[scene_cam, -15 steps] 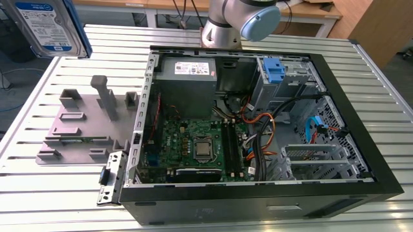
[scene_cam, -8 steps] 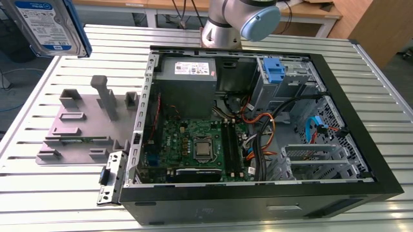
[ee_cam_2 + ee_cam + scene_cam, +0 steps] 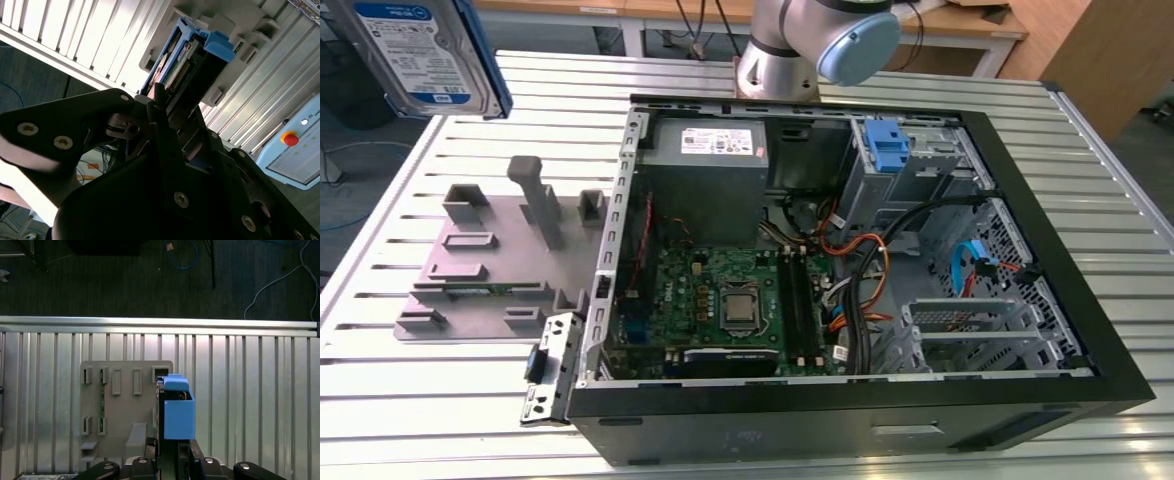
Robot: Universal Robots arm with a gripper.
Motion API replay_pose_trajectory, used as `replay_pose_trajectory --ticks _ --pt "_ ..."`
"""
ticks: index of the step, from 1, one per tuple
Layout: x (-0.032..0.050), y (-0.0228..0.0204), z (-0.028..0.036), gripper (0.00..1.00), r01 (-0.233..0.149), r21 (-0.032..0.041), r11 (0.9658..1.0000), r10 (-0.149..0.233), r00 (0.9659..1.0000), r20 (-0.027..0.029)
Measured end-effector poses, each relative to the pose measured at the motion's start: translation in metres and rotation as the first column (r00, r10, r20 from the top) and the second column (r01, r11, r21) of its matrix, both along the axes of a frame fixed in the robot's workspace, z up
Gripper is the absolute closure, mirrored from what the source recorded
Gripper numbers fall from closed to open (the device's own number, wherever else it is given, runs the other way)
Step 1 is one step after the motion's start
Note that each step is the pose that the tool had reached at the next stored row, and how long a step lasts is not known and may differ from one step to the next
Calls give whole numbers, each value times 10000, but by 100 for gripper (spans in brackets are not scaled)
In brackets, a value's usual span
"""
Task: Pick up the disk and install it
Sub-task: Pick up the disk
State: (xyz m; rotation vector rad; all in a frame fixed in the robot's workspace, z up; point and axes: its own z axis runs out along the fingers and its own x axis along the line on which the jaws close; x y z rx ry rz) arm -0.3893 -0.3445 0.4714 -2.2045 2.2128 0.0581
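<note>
One disk (image 3: pixel 427 50), and it hangs in the air over the table's (image 3: pixel 440 400) far corner on the exterior view's left, label facing out. The gripper (image 3: pixel 173 450) has its jaws clamped on the disk's upper end, blue rails showing in both wrist views. So I'd say the pick-up is done and we're in the carry. Installing calls for lining those rails up square with the drive bay. Counting the rest: one grey holder plate (image 3: pixel 480 270) near the table's edge, one open computer case (image 3: pixel 1027 200), and one blue bracket (image 3: pixel 887 145) inside it.
</note>
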Motion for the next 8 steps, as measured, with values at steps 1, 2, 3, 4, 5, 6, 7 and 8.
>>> replay_pose_trajectory --ticks 1,2,3,4,5,6,7,8 --pt "3 0 0 65 0 0 10000 0 10000 0" --pt "3 0 0 65 1 -1 10000 -1 10000 -1" --pt "4 0 0 65 1 0 10000 -1 10000 0" --pt "6 0 0 65 0 0 10000 0 10000 0" --pt "8 0 0 65 0 0 10000 0 10000 0" --pt "7 0 0 65 0 0 10000 0 10000 -1" --pt "8 0 1 65 0 0 10000 0 10000 0" --pt "10 0 1 65 0 0 10000 0 10000 -1"
